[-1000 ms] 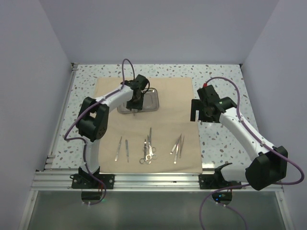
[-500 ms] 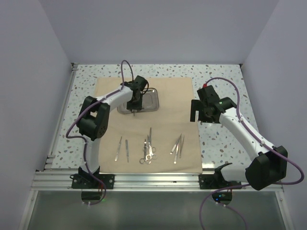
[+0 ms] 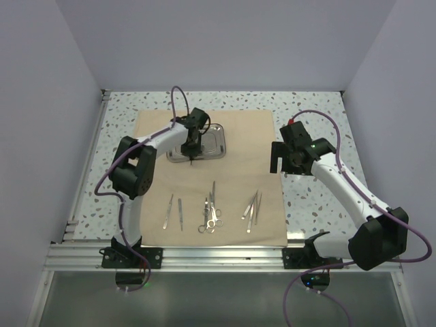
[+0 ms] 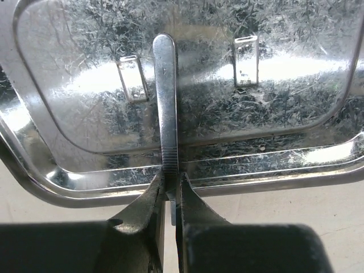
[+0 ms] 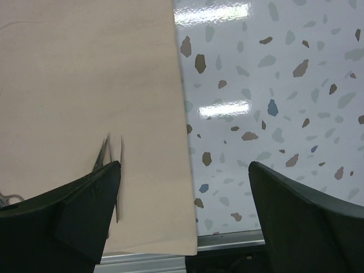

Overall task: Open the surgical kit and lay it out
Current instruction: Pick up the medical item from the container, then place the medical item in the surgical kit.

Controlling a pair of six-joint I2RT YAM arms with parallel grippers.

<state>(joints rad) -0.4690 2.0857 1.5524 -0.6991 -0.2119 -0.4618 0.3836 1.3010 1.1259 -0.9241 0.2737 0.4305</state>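
Top external view, nearest first: three groups of thin silver instruments [image 3: 211, 212] lie in a row on the near half of the tan cloth wrap [image 3: 255, 136], which is spread flat on the speckled tabletop [image 3: 313, 116]. Further back on the right, my right fingers [image 3: 281, 163] are spread wide and hold nothing, hovering at the cloth's right edge. Further still, my left fingers [image 3: 191, 151] are clenched on the ribbed end of a flat, slim steel handle [image 4: 166, 96]. Its rounded far end rests inside the small rectangular shiny steel tray [image 4: 256, 170], and its shaft crosses the near rim.

My worry is the grip. It is a narrow pinch on ribbed metal just behind the thin tip, so the piece may pivot or slip out as I lift. If I drag rather than lift, it could catch the rim and shove the tray. That could ruck the cloth and disturb the row.
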